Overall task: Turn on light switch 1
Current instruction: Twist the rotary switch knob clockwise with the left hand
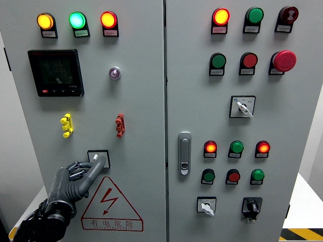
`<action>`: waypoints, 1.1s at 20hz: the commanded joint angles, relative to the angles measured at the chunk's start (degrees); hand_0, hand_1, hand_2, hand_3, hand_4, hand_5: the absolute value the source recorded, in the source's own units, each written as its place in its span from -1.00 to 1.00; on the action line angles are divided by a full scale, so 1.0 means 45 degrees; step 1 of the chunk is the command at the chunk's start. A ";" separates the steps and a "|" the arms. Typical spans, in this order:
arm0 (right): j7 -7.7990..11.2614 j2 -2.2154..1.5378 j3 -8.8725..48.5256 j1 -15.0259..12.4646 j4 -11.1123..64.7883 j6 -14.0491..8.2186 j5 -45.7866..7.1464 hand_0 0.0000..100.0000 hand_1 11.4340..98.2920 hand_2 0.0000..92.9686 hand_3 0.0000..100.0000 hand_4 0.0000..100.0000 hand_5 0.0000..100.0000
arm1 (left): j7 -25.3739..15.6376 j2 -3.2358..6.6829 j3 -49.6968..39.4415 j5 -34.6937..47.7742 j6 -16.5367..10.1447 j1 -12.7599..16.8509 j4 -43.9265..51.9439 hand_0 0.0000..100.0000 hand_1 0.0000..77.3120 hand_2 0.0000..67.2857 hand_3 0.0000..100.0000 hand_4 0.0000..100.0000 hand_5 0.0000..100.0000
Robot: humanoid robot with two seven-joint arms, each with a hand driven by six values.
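In the head view we face a grey electrical cabinet (141,101) with two doors, a vertical seam running between them. On the left door we note three lit indicator lamps (77,20) along the top, a dark meter display (55,72) below them, and a yellow lever (66,125) and a red lever (119,125) at mid height. The light switch (99,157) sits lower on this door, just above a red-bordered warning triangle (110,201). The left hand (81,174) rises from the lower left; its extended finger lies on the switch, the other fingers curled, gripping nothing. A door handle (184,153) and further buttons occupy the right door.
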 commanded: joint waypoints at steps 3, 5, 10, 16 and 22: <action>0.0000 -0.0009 0.0004 0.0000 0.0000 0.0006 0.0000 -1.00 -0.82 -1.00 -0.61 -0.61 -0.79 | 0.0162 0.0000 0.0000 0.0019 -0.0001 -0.0021 0.0000 -1.00 0.46 0.64 1.00 1.00 1.00; 0.0000 -0.0009 0.0004 0.0000 0.0000 0.0006 0.0000 -1.00 -0.82 -1.00 -0.61 -0.61 -0.79 | 0.0201 0.0000 0.0000 0.0039 -0.0001 -0.0021 0.0000 -1.00 0.45 0.64 1.00 1.00 1.00; 0.0000 0.0010 0.0003 0.0000 0.0000 -0.0014 0.0000 -1.00 -0.82 -1.00 -0.61 -0.61 -0.79 | 0.0533 0.0000 0.0000 0.0078 -0.0001 -0.0021 0.0039 -1.00 0.45 0.65 1.00 1.00 1.00; 0.0000 0.0010 0.0004 0.0000 0.0000 -0.0014 0.0000 -1.00 -0.82 -1.00 -0.61 -0.61 -0.79 | 0.0534 0.0000 0.0000 0.0078 -0.0001 -0.0118 0.0039 -1.00 0.42 0.66 1.00 1.00 1.00; 0.0000 -0.0009 0.0004 0.0000 0.0000 0.0006 0.0000 -1.00 -0.81 -1.00 -0.61 -0.61 -0.79 | 0.0534 -0.0020 0.0000 0.0078 -0.0001 -0.0138 0.0039 -1.00 0.35 0.67 1.00 1.00 1.00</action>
